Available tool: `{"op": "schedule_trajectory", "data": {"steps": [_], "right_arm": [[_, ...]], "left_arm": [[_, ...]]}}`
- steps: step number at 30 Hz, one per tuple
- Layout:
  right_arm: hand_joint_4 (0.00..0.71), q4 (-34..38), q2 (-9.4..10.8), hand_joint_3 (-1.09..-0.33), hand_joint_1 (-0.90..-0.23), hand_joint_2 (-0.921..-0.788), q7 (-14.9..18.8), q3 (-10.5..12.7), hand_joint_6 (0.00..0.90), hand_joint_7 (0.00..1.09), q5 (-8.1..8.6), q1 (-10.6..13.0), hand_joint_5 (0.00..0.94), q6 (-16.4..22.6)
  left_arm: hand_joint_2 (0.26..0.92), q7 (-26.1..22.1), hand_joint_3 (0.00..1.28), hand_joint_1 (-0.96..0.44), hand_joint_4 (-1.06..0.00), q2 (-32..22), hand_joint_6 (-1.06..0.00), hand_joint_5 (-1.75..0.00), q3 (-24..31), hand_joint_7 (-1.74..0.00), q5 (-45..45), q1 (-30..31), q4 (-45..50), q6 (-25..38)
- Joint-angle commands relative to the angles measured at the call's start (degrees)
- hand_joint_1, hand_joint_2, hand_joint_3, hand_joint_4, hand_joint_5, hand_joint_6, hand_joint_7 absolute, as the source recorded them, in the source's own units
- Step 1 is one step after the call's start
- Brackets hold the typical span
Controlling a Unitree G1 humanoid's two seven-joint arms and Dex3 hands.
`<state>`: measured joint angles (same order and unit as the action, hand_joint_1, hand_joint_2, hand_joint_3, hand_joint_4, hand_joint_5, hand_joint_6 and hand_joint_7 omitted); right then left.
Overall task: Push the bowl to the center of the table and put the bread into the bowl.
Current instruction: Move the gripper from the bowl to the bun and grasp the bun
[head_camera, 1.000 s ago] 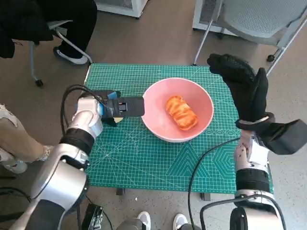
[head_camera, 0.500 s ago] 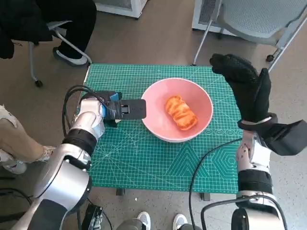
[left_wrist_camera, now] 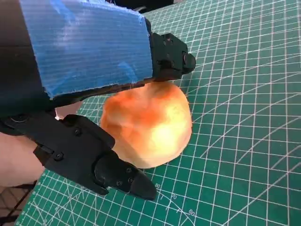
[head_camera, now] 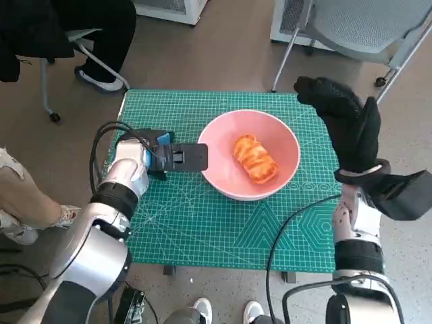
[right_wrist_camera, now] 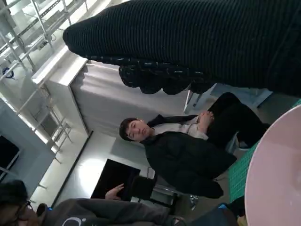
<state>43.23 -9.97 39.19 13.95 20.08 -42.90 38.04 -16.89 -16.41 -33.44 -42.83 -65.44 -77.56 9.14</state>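
Note:
A pink bowl (head_camera: 223, 181) stands a little right of the green mat's middle, with an orange-glazed bread (head_camera: 255, 158) lying inside it. My left hand (head_camera: 177, 156) lies low over the mat, its black fingers stretched out against the bowl's left rim. In the left wrist view the left hand (left_wrist_camera: 89, 52) flanks a second bread, round and peach-orange, on the mat. My right hand (head_camera: 347, 125) is raised above the table's right edge, beside the bowl, holding nothing. In the right wrist view the glove (right_wrist_camera: 211, 42) fills the top and the bowl's rim (right_wrist_camera: 277, 174) shows at one side.
The green cutting mat (head_camera: 202, 229) covers the small table. A black cable (head_camera: 290, 219) crosses its near right corner. A grey chair (head_camera: 364, 27) stands behind the table on the right. Seated people's legs (head_camera: 94, 34) show at the back left, and a person (right_wrist_camera: 183, 155) sits facing the table.
My left hand has slid a little to the right, against the bowl's left rim. The bowl, the bread and my right hand have hardly moved.

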Motion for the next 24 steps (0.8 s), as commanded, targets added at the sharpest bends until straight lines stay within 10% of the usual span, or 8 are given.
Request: {"op": "schedule_trajectory", "data": {"steps": [1,3,5,8,10,13,24], "right_arm": [[0.177,-0.32,-0.59,-0.767,-0.704,-0.921,0.27,-0.21,-0.001,0.54,0.14,1.81,0.006,-1.16],[0.177,-0.43,-0.66,-0.767,-0.703,-0.921,0.26,-0.20,-0.001,0.54,0.19,1.84,0.006,-1.30],[0.177,-0.67,-0.69,-0.767,-0.703,-0.921,0.17,-0.24,-0.001,0.54,0.13,1.93,0.006,-1.29],[0.177,-0.84,-0.69,-0.767,-0.703,-0.921,0.09,-0.24,-0.001,0.54,0.12,1.93,0.006,-1.32],[0.177,-0.92,-0.66,-0.767,-0.701,-0.921,0.00,-0.26,-0.001,0.54,0.07,1.91,0.006,-1.29],[0.177,-0.97,-0.66,-0.768,-0.698,-0.921,-0.18,-0.32,-0.001,0.54,-0.05,1.82,0.005,-1.26],[0.178,-0.38,-0.58,-0.769,-0.689,-0.921,-0.36,-0.52,-0.001,0.54,-0.27,1.31,0.005,-0.98]], "left_arm": [[0.694,0.87,0.01,-0.29,-0.16,-0.06,-0.17,-0.08,0.00,-0.01,0.10,-0.21,-0.47,-0.72],[0.692,1.22,0.02,-0.24,-0.25,-0.03,-0.18,-0.36,0.32,-0.01,0.39,-0.10,-0.52,-0.63],[0.703,2.72,0.04,-0.14,-0.31,-0.02,-0.23,-1.12,0.89,-0.02,0.83,0.08,-0.43,-0.05],[0.749,6.21,0.05,-0.06,-0.47,0.33,-0.33,-1.49,0.83,-0.04,0.57,0.45,-0.13,0.96],[0.654,8.83,0.38,0.22,-0.65,0.65,-0.50,-1.35,0.25,-0.11,-0.10,0.93,0.08,1.48],[0.636,10.83,0.47,0.34,-0.75,0.85,-0.55,-1.24,-0.42,-0.42,-0.70,1.47,0.14,1.80],[0.829,8.93,0.19,0.38,-0.74,-0.11,-0.47,-1.18,-0.10,-0.72,0.32,1.03,0.19,0.90]]}}
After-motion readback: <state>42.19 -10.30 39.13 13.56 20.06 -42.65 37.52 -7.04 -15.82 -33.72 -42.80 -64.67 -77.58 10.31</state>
